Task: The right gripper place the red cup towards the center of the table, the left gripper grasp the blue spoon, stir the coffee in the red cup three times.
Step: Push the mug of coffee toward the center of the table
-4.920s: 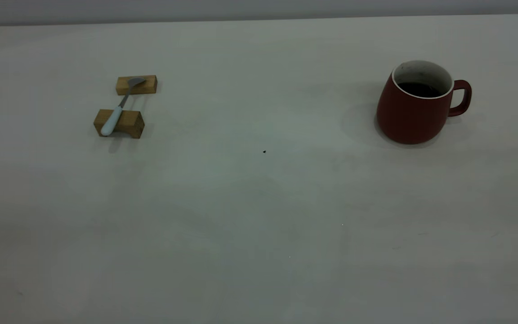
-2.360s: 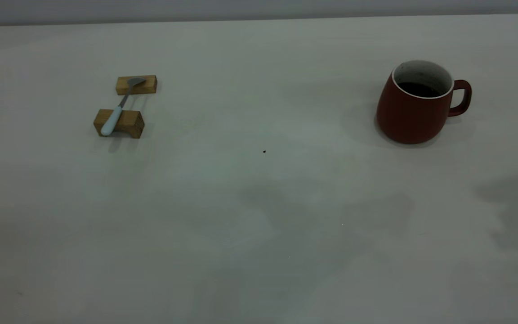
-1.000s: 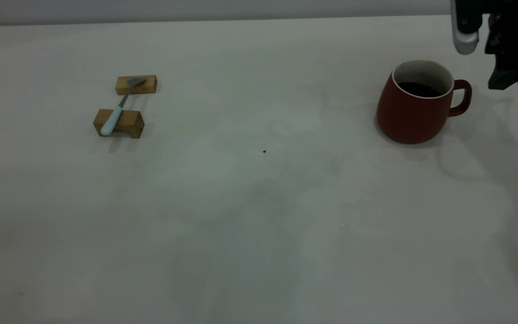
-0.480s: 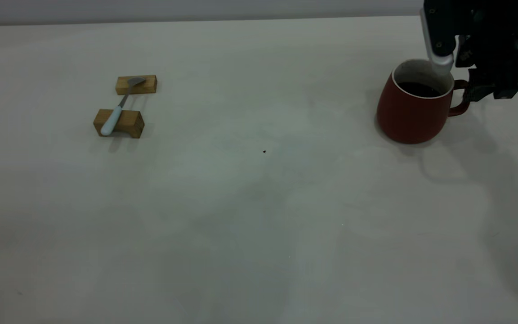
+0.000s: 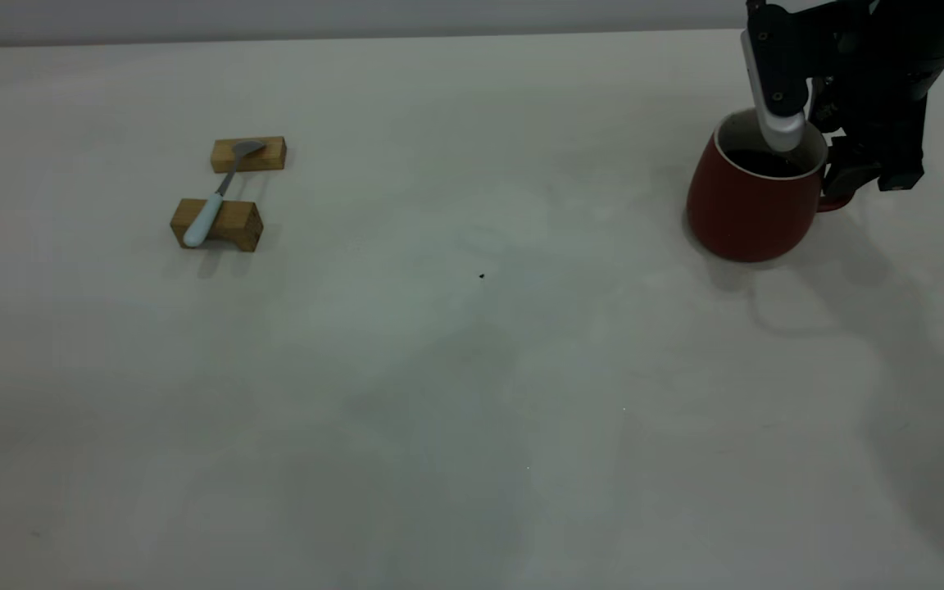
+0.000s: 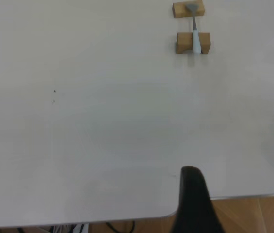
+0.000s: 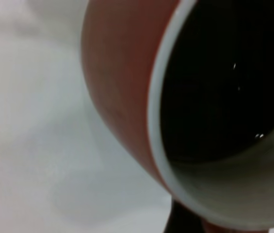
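The red cup [image 5: 746, 209] stands at the table's [image 5: 472, 369] far right, dark coffee [image 5: 759, 161] inside. My right gripper [image 5: 824, 152] is open around the cup's handle: its white-grey wrist camera hovers above the cup, while its black jaws are by the handle. The right wrist view is filled by the cup [image 7: 122, 97] and coffee [image 7: 219, 82]. The blue spoon [image 5: 211, 205] lies far left across two wooden blocks. A black part of my left gripper [image 6: 192, 204] hangs over the table's near edge, far from the spoon [image 6: 195, 36].
The spoon rests on a nearer wooden block [image 5: 234, 225] and a farther one [image 5: 267, 156]. A small dark speck [image 5: 481, 276] marks the middle of the table. In the left wrist view the table's rounded corner [image 6: 168, 213] gives way to wooden floor.
My right gripper came in from the upper right and dropped to the cup, its fingers now at the handle. Cup, spoon and blocks have not moved.
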You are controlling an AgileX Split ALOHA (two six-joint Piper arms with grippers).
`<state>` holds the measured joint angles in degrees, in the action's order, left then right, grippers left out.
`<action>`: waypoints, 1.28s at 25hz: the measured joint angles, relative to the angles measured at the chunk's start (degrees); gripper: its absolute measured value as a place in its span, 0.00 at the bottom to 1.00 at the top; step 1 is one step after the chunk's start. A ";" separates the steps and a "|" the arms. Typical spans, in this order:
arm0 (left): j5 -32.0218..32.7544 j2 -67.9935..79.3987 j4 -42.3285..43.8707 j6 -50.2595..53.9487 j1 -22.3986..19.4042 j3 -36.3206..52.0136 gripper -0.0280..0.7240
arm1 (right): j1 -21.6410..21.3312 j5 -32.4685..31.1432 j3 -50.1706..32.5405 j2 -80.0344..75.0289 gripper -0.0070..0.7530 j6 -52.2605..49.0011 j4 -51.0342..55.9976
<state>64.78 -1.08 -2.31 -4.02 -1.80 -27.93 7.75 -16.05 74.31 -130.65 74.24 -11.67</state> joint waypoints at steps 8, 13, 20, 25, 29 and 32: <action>0.00 0.00 0.00 0.00 0.00 0.00 0.80 | 1.52 0.07 0.00 0.00 0.79 0.00 0.59; 0.00 0.00 0.00 0.00 0.00 0.00 0.80 | 3.00 0.07 0.00 -0.01 0.79 0.00 0.88; 0.00 0.00 0.00 0.00 0.00 0.00 0.80 | 4.88 0.36 0.00 -0.01 0.79 -0.05 2.12; 0.00 0.00 0.00 -0.04 0.00 0.00 0.80 | 5.79 0.62 0.00 -0.19 0.79 -0.05 2.89; 0.00 0.00 0.00 -0.04 0.00 0.00 0.80 | 6.48 0.95 0.11 -0.72 0.79 -0.16 3.98; 0.00 0.00 0.00 -0.04 0.00 0.00 0.80 | 7.48 1.00 0.11 -0.83 0.77 -0.16 5.23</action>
<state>64.78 -1.08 -2.31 -4.06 -1.80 -27.93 15.23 -15.04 74.42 -131.48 74.08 -6.44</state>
